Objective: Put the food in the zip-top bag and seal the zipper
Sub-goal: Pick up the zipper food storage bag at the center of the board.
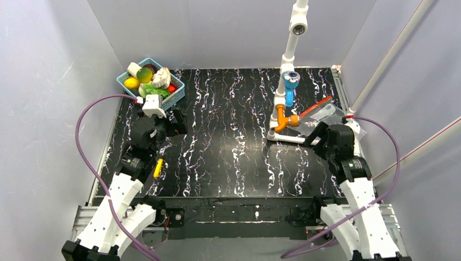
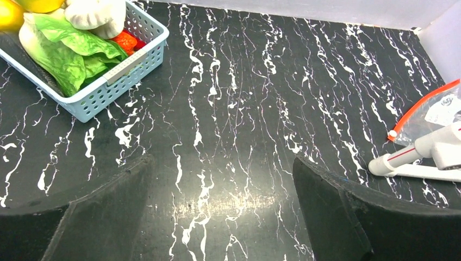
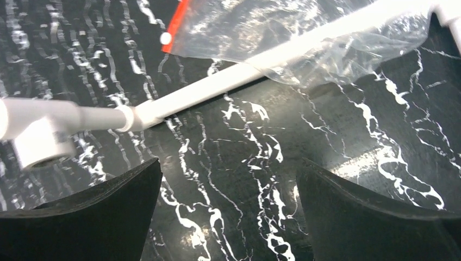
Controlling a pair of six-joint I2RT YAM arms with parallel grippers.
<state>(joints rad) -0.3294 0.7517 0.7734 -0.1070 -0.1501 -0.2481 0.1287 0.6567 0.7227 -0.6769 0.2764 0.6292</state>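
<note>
Noting both sets of jaws wide apart, empty. We find the left gripper (image 2: pixel 222 162) near the blue plastic basket (image 2: pixel 136 57) at 10 o'clock on the table, which holds the green leafy lettuce (image 2: pixel 65 51), yellow-green round fruit (image 1: pixel 144 74) and white lumpy garlic piece (image 2: pixel 95 13). The right gripper (image 3: pixel 229 163) faces the clear crinkly zip-top bag (image 3: pixel 304 32) at 2 o'clock, its red zipper strip (image 3: pixel 176 24) beside a white pipe frame (image 3: pixel 217 84).

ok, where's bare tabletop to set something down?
Bare: middle of the table between blue basket and white pipe stand, plus the strip along its near edge. Crowded: far right, around stand, zip-top bag and right gripper.
</note>
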